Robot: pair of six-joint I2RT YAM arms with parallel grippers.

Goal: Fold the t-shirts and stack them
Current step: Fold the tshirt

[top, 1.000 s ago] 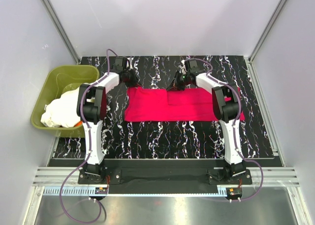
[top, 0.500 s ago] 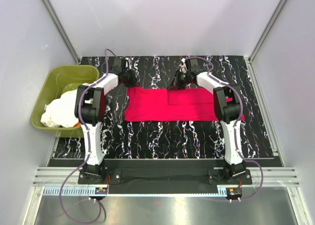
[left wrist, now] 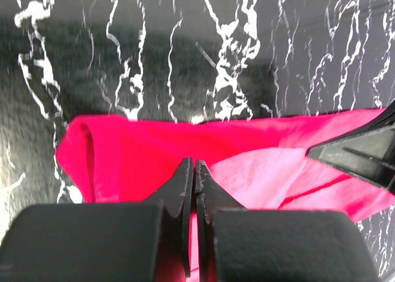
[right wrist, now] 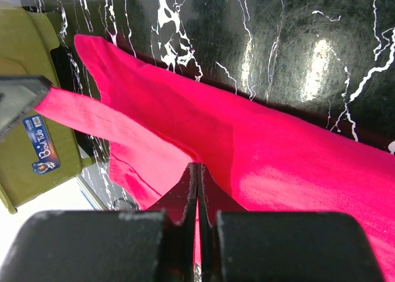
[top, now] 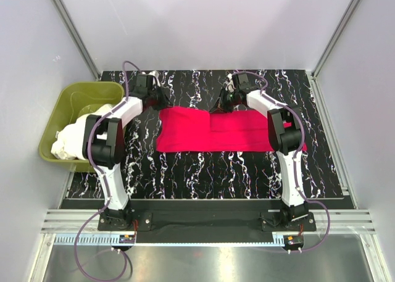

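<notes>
The crimson-red t-shirt (top: 228,131) lies partly folded across the middle of the black marbled table (top: 203,171). My left gripper (top: 162,101) is shut on its far left edge; the left wrist view shows the jaws (left wrist: 194,166) pinching red cloth (left wrist: 136,165). My right gripper (top: 223,104) is shut on the far edge near the middle; the right wrist view shows its jaws (right wrist: 197,169) closed on a fold of the shirt (right wrist: 278,158). White to cream t-shirts (top: 74,140) lie bunched in the tub.
The olive-green plastic tub (top: 86,97) stands off the table's left edge and shows in the right wrist view (right wrist: 28,152). White walls with metal posts close in the back and sides. The right gripper's finger (left wrist: 361,152) shows at the right of the left wrist view.
The left arm's elbow has swung out to the left, toward the tub, with its gripper still at the shirt's far left corner. The right arm has barely moved.
</notes>
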